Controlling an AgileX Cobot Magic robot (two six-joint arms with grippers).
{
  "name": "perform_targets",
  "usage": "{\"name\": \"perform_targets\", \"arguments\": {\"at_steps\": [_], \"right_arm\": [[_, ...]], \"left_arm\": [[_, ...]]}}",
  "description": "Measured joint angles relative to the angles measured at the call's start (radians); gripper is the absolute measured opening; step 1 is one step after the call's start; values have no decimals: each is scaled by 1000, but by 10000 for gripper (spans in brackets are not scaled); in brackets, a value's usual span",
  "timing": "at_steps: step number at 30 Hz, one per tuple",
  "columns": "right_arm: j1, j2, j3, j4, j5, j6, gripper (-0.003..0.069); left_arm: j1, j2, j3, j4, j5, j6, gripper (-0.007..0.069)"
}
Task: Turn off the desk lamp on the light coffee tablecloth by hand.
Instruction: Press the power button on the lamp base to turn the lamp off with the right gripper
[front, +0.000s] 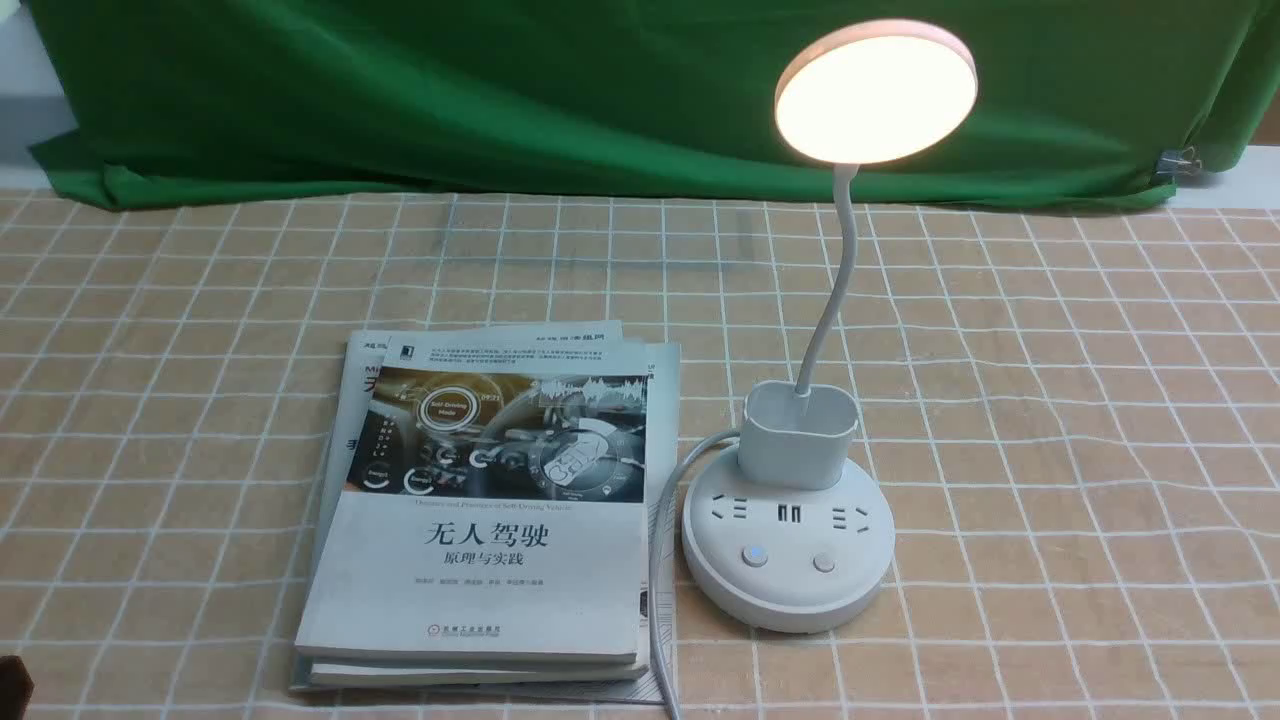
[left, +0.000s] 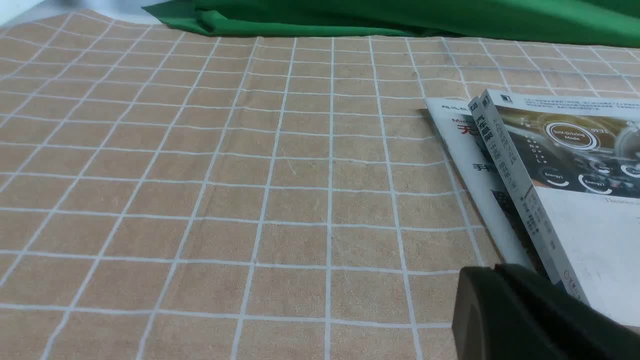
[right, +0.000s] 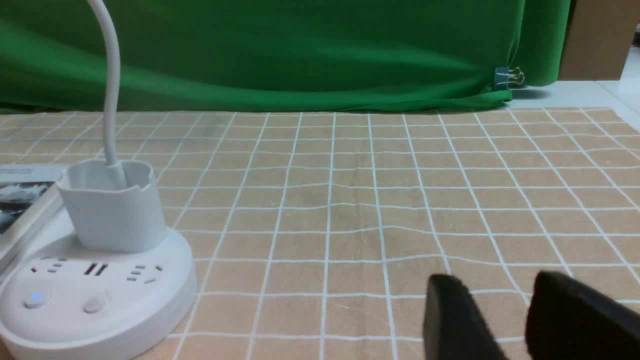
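The desk lamp is standing upright on the light coffee tablecloth, its disc head glowing. To the lamp's left, a stack of books is lying flat, and a gray cord is running from the lamp over the stack's edge. Behind the lamp, a green cloth is hanging. The front view is showing the lit head, which the right wrist view is cutting off; that wrist view is showing the lamp's cup, curved neck and base with two buttons, one glowing blue.

The right gripper is appearing only in its own wrist view, its fingers standing apart to the lamp's right, with nothing between them. The left gripper is keeping its fingertips together, well left of the lamp, near the books.
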Motion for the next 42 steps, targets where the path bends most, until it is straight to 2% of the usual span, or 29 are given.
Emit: {"name": "perform_targets", "arguments": {"at_steps": [28, 32, 36, 42], "right_arm": [[0, 0, 0, 0, 0, 0, 240], [0, 0, 0, 4, -44, 5, 241], [0, 0, 0, 74, -134, 155, 241], [0, 0, 0, 99, -233, 380, 241]], "left_arm": [[0, 0, 0, 0, 0, 0, 4], [0, 0, 0, 0, 0, 0, 4], [0, 0, 0, 0, 0, 0, 4], [0, 0, 0, 0, 0, 0, 4]]}}
